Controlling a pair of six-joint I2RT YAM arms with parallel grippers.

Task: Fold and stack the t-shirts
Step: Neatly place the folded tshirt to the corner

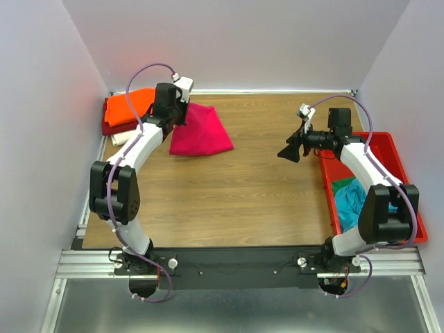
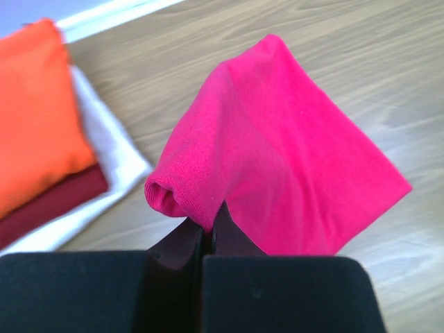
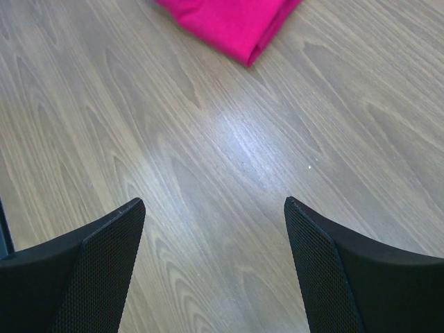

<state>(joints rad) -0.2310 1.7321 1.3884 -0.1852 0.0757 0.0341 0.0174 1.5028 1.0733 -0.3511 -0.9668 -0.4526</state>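
Observation:
A folded bright pink-red t-shirt (image 1: 201, 132) (image 2: 277, 152) (image 3: 232, 21) lies at the back left of the table, its back left corner lifted. My left gripper (image 1: 182, 118) (image 2: 208, 225) is shut on that corner's rolled edge. Left of it sits a stack of folded t-shirts: orange (image 1: 128, 105) (image 2: 35, 104) on top, dark red (image 2: 52, 205) under it, cream (image 2: 114, 156) at the bottom. My right gripper (image 1: 290, 151) (image 3: 215, 211) hangs open over bare wood right of centre, nothing between its fingers. Teal (image 1: 350, 201) and green (image 1: 341, 185) shirts lie in the tray.
A red plastic tray (image 1: 388, 149) stands along the table's right edge, under my right arm. White walls close in the back and both sides. The wooden tabletop (image 1: 236, 201) stretches between the two arms.

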